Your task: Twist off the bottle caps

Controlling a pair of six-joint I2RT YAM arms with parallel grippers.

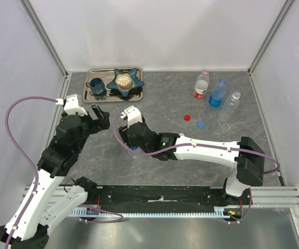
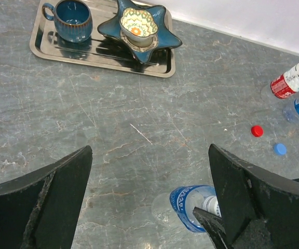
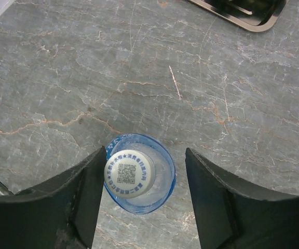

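- Right gripper (image 3: 145, 151) hangs over a blue-tinted bottle (image 3: 162, 184) that stands upright on the grey stone-patterned table (image 3: 232, 78), left of centre.
- Its jaws are spread and straddle the bottle. The finger at the left of the wrist view is at the bottle's shoulder; the other stands clear, with a gap showing.
- White cap (image 3: 130, 174), printed with a square code, sits on this bottle's neck. Neither finger pinches it.
- Left gripper (image 2: 149, 149) is raised just left of that bottle, jaws wide apart, nothing between them.
- Red cap (image 1: 187, 117) and blue cap (image 1: 201, 124) lie loose on the table, close together, to the right of the right gripper.
- Back right, grouped: red-labelled bottle (image 1: 202, 86), blue-labelled bottle (image 1: 217, 95), small clear bottle (image 1: 232, 101).
- Back left: metal tray (image 1: 107, 97) holding a dark blue mug (image 1: 96, 87) and a blue star-shaped dish (image 1: 127, 80).
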